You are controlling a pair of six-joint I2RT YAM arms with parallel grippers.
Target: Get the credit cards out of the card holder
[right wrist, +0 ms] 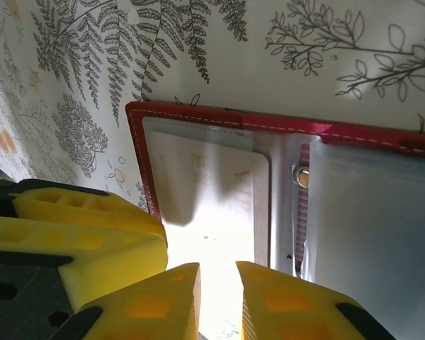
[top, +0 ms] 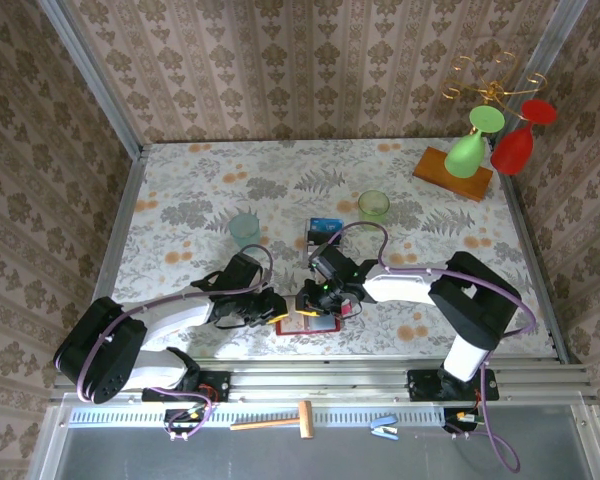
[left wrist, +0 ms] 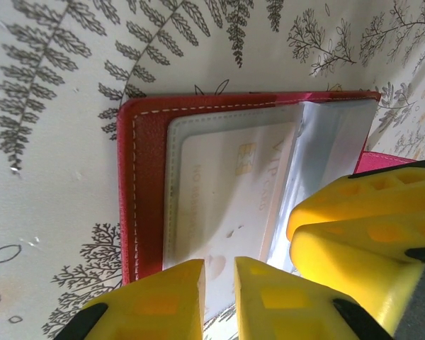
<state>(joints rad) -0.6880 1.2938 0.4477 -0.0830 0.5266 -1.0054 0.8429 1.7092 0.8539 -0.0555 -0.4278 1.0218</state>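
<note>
The red card holder (top: 315, 327) lies open near the table's front edge, grey inside up (left wrist: 145, 191) (right wrist: 184, 115). A pale credit card (left wrist: 227, 191) (right wrist: 212, 198) sits in its clear sleeve. My left gripper (top: 278, 308) (left wrist: 219, 265) hangs over the card's lower edge. Its jaws are a narrow slit apart with nothing pinched. My right gripper (top: 312, 300) (right wrist: 217, 268) is over the same card from the other side, jaws equally narrow and empty. Its fingers (left wrist: 354, 248) crowd the left wrist view, and the left fingers (right wrist: 92, 241) crowd the right. A small dark blue flat thing (top: 323, 228) lies farther back.
A teal cup (top: 245, 230) and a green cup (top: 374, 205) stand behind the arms. At the back right a wooden board (top: 453, 172) stands under a green glass (top: 467, 150) and a red glass (top: 513, 148). The front rail is just below the holder.
</note>
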